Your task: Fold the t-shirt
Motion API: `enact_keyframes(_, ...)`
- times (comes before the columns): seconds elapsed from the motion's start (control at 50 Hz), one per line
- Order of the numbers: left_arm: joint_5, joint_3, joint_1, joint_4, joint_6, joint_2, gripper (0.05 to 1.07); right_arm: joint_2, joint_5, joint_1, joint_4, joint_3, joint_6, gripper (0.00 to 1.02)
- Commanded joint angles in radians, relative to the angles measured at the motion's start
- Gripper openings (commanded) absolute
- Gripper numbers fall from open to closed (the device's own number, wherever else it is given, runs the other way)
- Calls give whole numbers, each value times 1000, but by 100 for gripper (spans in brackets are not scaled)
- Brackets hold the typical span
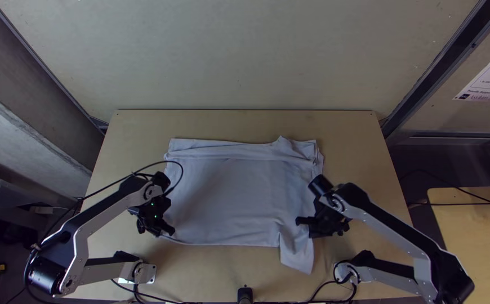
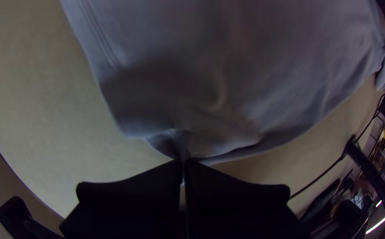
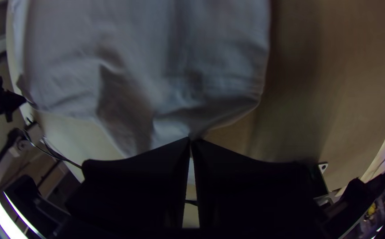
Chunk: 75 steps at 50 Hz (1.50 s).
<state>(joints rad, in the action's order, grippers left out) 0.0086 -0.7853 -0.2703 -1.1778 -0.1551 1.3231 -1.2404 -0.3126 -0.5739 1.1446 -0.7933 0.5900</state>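
At the left, the left gripper stands over the shirt's near left corner; its jaws are clenched on the fabric there, drawing it into creases at the tips; the pale t-shirt lies mostly flat across the middle of the table, a layered band running along its far side; toward the right, a narrow flap juts past its near edge; the right gripper is at the near right part, jaws pinched together on a gathered bit of cloth.
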Motion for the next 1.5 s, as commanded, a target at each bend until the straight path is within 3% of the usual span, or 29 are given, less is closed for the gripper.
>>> enact_keyframes(0.0,28,-55,62,3,-35,-71,8,53,20,71,47,-49,-42,3)
enact_keyframes(0.18,34,-77,166,15,-72,-170,8,78,37,220,92,-70,-147,3)
enact_keyframes(0.34,34,-78,226,17,-120,-185,8,59,63,295,90,-107,-176,3)
enact_keyframes(0.9,34,-391,227,47,-126,37,8,-152,118,342,23,-356,-211,3)
enact_keyframes(1.48,34,-798,244,49,-136,413,8,-559,155,398,-37,-753,-236,3)
